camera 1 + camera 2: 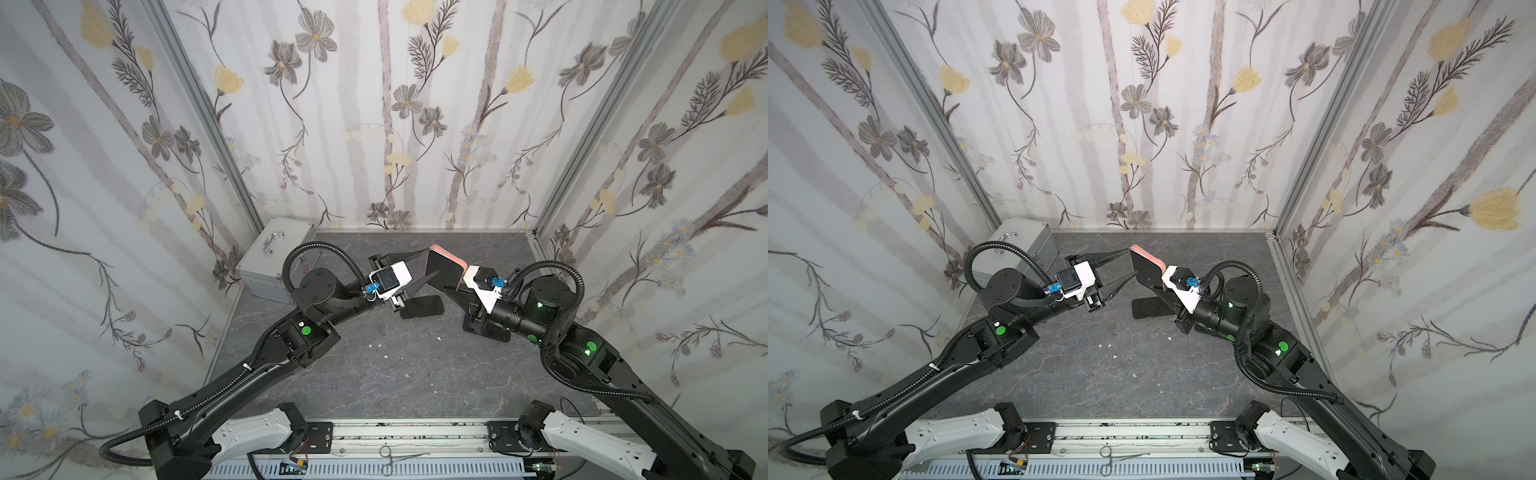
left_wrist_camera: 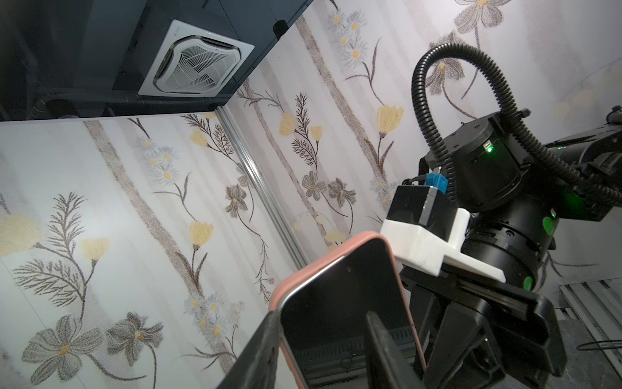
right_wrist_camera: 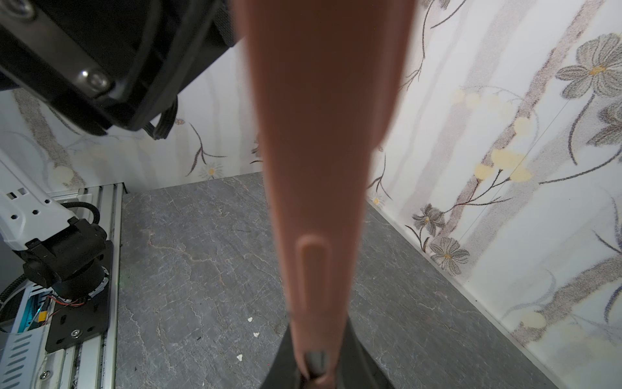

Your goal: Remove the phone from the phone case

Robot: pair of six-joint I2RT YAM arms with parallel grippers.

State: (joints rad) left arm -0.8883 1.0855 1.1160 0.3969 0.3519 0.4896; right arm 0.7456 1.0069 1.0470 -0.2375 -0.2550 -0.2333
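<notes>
Phone [image 2: 343, 320] in pink case [image 3: 319, 134] rises from my right hand [image 1: 453, 287], clamped at its lower end; my left hand [image 1: 433, 262], half-open, straddles the far end.

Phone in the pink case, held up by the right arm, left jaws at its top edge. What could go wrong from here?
1. The right gripper pinches only the lower end of the phone case, above the table; a push from the left gripper might twist it loose.
2. The left jaws stand apart around the top edge, so the phone could pop free ungripped and fall.
3. One left finger lies across the phone's face and may scratch it.
</notes>
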